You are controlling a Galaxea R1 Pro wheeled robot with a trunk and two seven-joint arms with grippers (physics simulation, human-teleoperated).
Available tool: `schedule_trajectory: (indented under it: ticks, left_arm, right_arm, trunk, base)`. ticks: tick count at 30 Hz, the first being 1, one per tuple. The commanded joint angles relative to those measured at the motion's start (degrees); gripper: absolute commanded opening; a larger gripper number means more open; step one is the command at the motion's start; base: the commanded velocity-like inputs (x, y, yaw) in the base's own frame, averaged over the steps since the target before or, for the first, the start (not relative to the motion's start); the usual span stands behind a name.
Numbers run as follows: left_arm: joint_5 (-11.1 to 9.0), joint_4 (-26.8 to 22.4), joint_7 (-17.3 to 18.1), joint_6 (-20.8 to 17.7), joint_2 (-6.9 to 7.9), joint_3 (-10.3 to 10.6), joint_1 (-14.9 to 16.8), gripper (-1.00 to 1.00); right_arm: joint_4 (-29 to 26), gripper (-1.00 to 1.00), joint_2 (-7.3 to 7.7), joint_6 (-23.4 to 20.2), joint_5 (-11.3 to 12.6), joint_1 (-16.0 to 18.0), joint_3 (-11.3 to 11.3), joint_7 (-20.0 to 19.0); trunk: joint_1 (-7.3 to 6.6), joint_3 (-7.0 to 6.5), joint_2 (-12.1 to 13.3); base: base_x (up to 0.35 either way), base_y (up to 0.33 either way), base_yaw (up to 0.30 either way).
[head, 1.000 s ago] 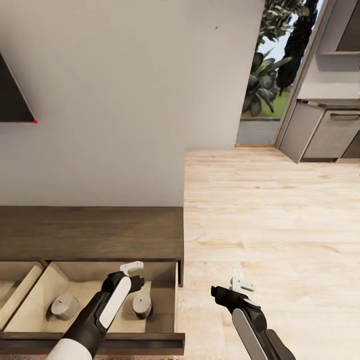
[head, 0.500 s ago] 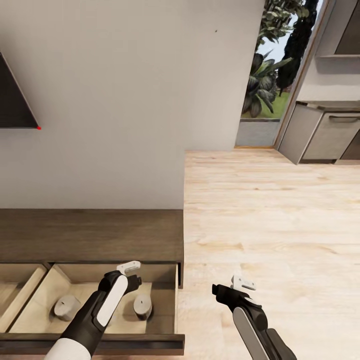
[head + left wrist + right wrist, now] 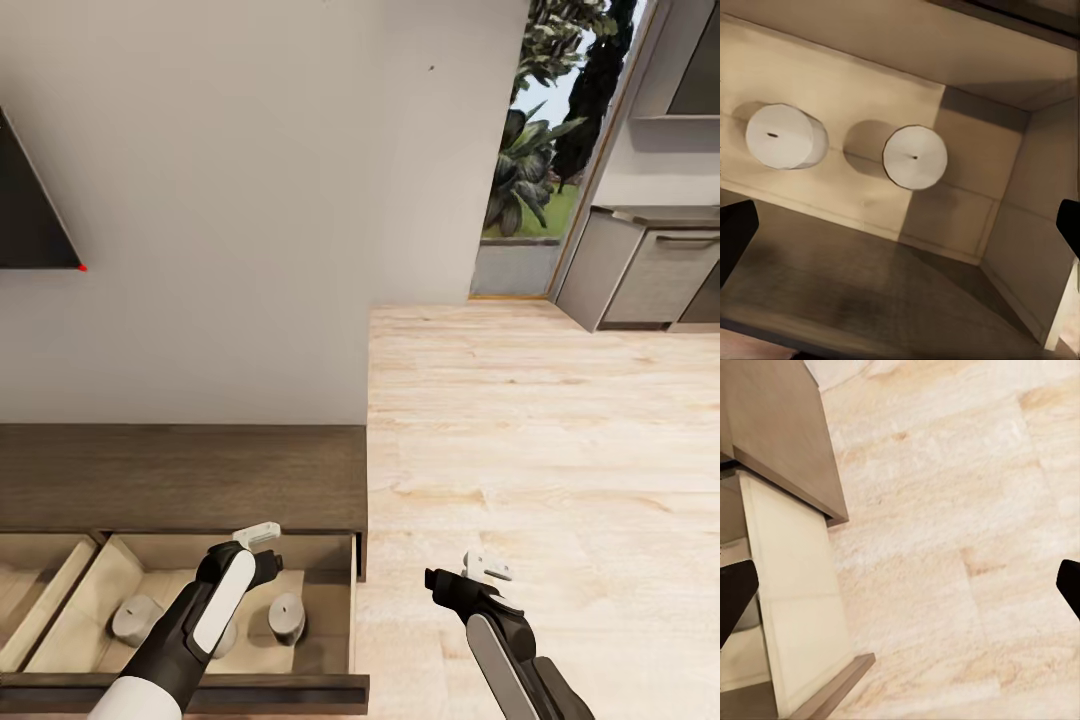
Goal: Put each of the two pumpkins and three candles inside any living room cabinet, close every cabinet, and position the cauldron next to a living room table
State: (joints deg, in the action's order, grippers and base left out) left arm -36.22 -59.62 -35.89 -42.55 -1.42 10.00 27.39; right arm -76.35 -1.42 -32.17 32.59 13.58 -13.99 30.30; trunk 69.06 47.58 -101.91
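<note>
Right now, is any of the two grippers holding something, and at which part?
Nothing is held. The left gripper hangs open over the open drawer, above two candles standing on its floor. The right gripper is open over bare floor.

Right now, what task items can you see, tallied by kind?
Candles: 3, all standing in the open drawer
Cabinets: 1
Pumpkins: 0
Cauldrons: 0
Total: 4

cabinet [image 3: 180,470]: dark matt wood | drawer inside [image 3: 967,217]: smooth pale beige | floor [image 3: 540,420]: light wood planks
</note>
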Motion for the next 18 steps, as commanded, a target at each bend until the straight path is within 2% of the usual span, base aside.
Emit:
schedule_trajectory:
  ticks: [1,18]
  left_arm:
    - [-0.60,-0.06,-0.59,-0.22,0.02,0.10,0.03,1.00]
    - [-0.60,0.49,-0.59,-1.13,0.17,0.22,0.03,1.00]
  right_arm:
    - [-0.06,1.00,0.01,-0.06,0.55,0.04,-0.08,0.56]
    - [0.30,1.00,0.01,-0.03,0.63,0.04,0.01,0.50]
  trunk:
    - [-0.23,-0.13,0.39]
    - [-3.96,-3.19,7.21]
  base:
    - [0.000,0.000,0.000]
    - [0.000,0.000,0.000]
